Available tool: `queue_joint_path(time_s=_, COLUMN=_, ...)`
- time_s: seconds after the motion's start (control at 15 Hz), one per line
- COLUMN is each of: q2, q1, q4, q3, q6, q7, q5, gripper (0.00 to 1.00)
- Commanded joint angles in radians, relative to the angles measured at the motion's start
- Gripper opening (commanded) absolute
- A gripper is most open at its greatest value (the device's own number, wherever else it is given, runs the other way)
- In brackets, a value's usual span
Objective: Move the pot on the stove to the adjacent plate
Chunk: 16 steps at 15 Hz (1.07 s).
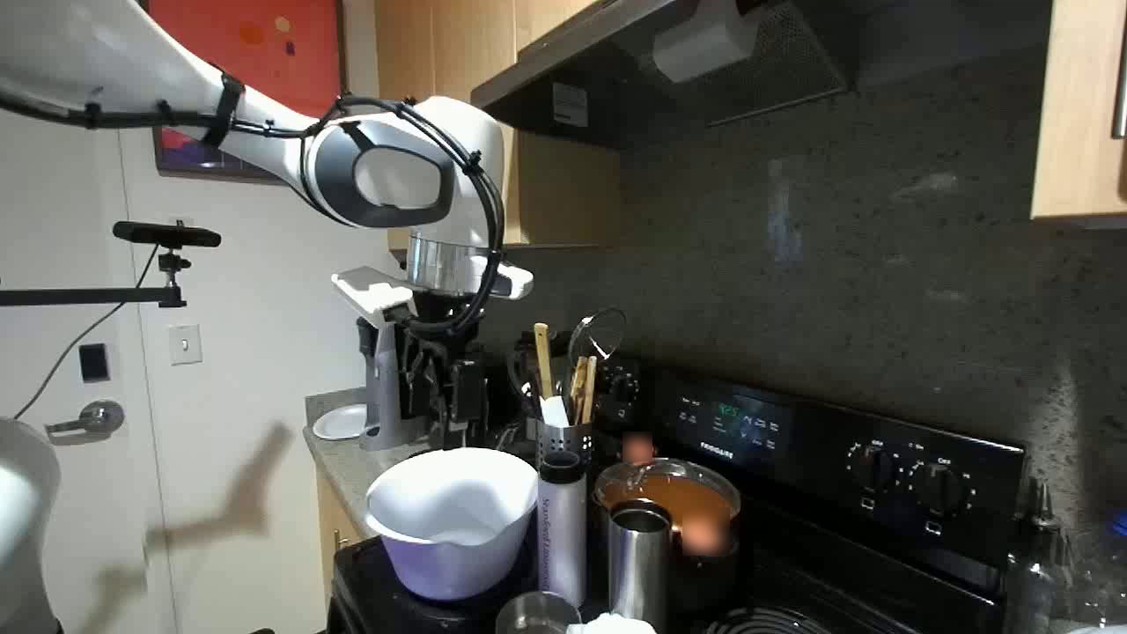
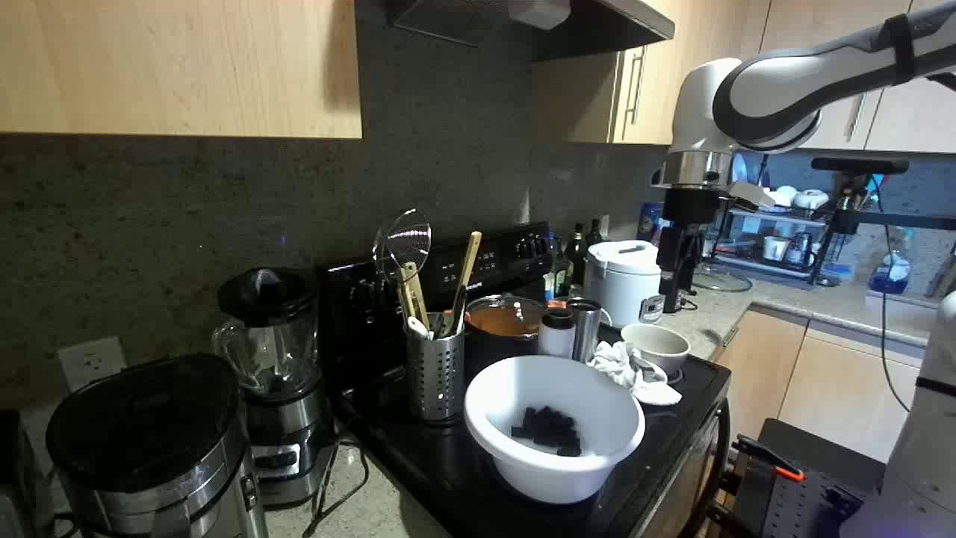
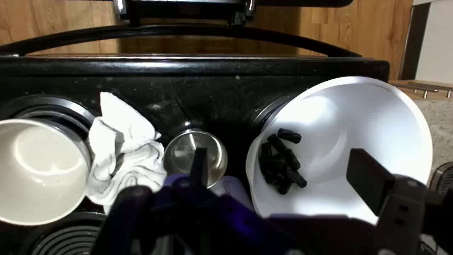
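The stove (image 3: 212, 102) is crowded, so any carry would probably be best begun upward. On its front part the bowl (image 2: 549, 478) is set, perhaps for easy reach. At the back the pot (image 1: 682, 493) is seated, apparently covered, as if for cooking. Beside it a coil (image 3: 67, 241) is seen, which may be meant as the goal. The gripper (image 3: 278, 159) is held aloft, spread wide with nothing grasped, presumably for clearance. By a bottle (image 1: 562, 533) and a cup (image 1: 638, 563), just in front of the pot, side access is probably hindered. Dark pieces (image 2: 551, 427) are gathered in the bowl, perhaps against scattering.
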Motion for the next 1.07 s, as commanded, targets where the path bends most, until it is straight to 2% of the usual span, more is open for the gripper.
queue_joint_path(time_s=0.0, q2=0.001, q1=-0.012, q4=0.002, q3=0.01, q6=-0.003, q7=-0.006, q5=0.006, gripper=1.0)
queue_joint_path(time_s=0.33, q2=0.001, q1=-0.012, q4=0.002, q3=0.01, q6=-0.003, q7=-0.006, q5=0.006, gripper=1.0)
queue_joint_path(time_s=0.53, q2=0.045, q1=-0.001, q4=0.015, q3=0.022, q6=0.045, q7=-0.006, q5=0.015, gripper=1.0)
queue_joint_path(time_s=0.8, q2=0.136, q1=0.013, q4=0.041, q3=0.046, q6=0.231, q7=0.016, q5=0.043, gripper=1.0)
queue_joint_path(time_s=1.0, q2=0.25, q1=0.022, q4=0.08, q3=0.063, q6=0.399, q7=0.036, q5=0.062, gripper=1.0)
